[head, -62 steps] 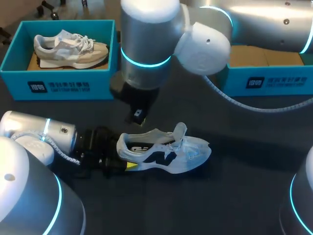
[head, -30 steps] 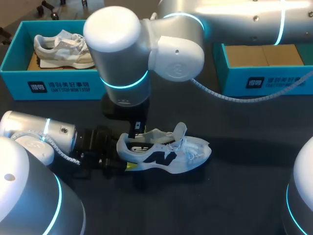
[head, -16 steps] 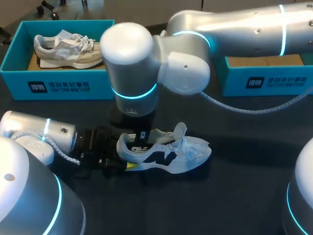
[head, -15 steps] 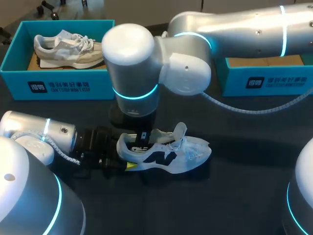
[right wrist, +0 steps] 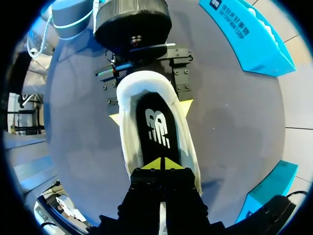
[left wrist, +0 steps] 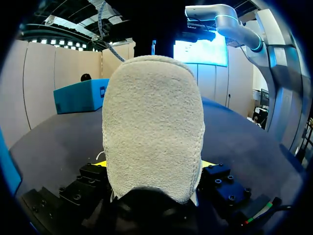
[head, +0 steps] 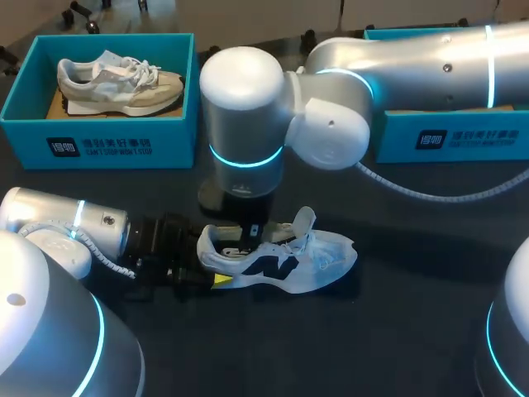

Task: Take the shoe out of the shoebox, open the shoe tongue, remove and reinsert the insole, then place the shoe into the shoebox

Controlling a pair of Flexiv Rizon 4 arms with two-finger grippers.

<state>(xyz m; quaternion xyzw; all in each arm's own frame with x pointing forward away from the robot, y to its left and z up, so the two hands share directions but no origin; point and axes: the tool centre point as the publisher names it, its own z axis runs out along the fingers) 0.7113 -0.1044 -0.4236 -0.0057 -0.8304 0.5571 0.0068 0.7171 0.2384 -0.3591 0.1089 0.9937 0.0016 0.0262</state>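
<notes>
The dark table [head: 413, 331] carries everything here. The right arm [head: 397, 74] comes in from the right edge, passes over the far part of the table and bends straight down near the middle. The left arm [head: 58, 227] lies low at the near left corner and points toward the middle.

Two blue boxes stand along the far edge. The left box [head: 99, 147] is at the far left corner. The right box [head: 463, 136] is toward the far right corner, partly hidden behind the right arm. In the left box lies a beige shoe [head: 116, 83], with its toe toward the middle of the table.

The white shoe [head: 314, 260] is outside both boxes. It stands on its sole on the table, a little to the near left of the middle, heel toward the left edge and toe toward the right edge. Its tongue is lifted up and the laces are loose.

The left gripper [left wrist: 152, 166] holds this shoe by the heel: one finger is at each side, and both yellow tips press against it. The right gripper [right wrist: 160, 165] hangs over the shoe opening and points down into it. Its two yellow tips are pressed together, with nothing between them that I can see. They are just over the insole [right wrist: 156, 122], which is black and lies flat inside the shoe. I cannot tell whether they touch it.
</notes>
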